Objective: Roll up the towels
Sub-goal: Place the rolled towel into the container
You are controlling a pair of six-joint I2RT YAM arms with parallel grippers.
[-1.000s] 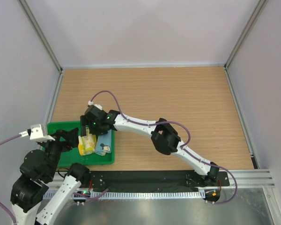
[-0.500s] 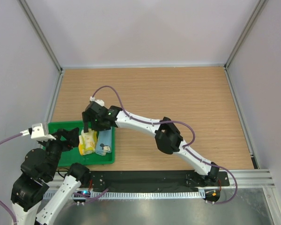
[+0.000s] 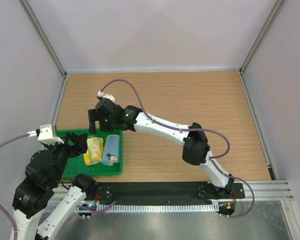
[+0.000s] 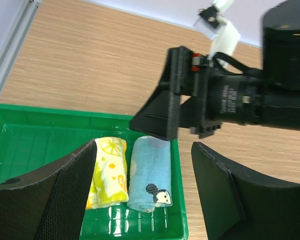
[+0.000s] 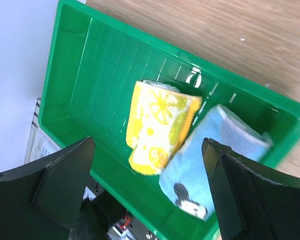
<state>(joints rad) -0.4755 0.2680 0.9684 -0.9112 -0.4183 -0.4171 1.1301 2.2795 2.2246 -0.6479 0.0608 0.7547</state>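
Two rolled towels lie side by side in the right part of the green tray (image 3: 70, 170). The yellow-cream towel (image 3: 93, 151) is on the left, and the light blue towel (image 3: 111, 149) with a black-and-white cartoon print is on the right. My right gripper (image 3: 96, 125) hovers open above the tray's far edge, holding nothing. From its wrist, the yellow towel (image 5: 160, 125) and the blue towel (image 5: 210, 165) show below the right gripper (image 5: 155, 185). My left gripper (image 4: 145, 195) is open high above the tray's left part, to the left of the yellow towel (image 4: 110, 172) and the blue towel (image 4: 150, 175).
The tray (image 5: 70, 90) sits at the near left corner of the wooden table (image 3: 190, 110), close to the left wall and the metal frame post. Its left half holds nothing. My right arm (image 3: 165, 130) stretches across the table's middle.
My right gripper has risen and drawn back from over the towels to the tray's far edge, uncovering the blue roll. My left wrist has shifted slightly forward.
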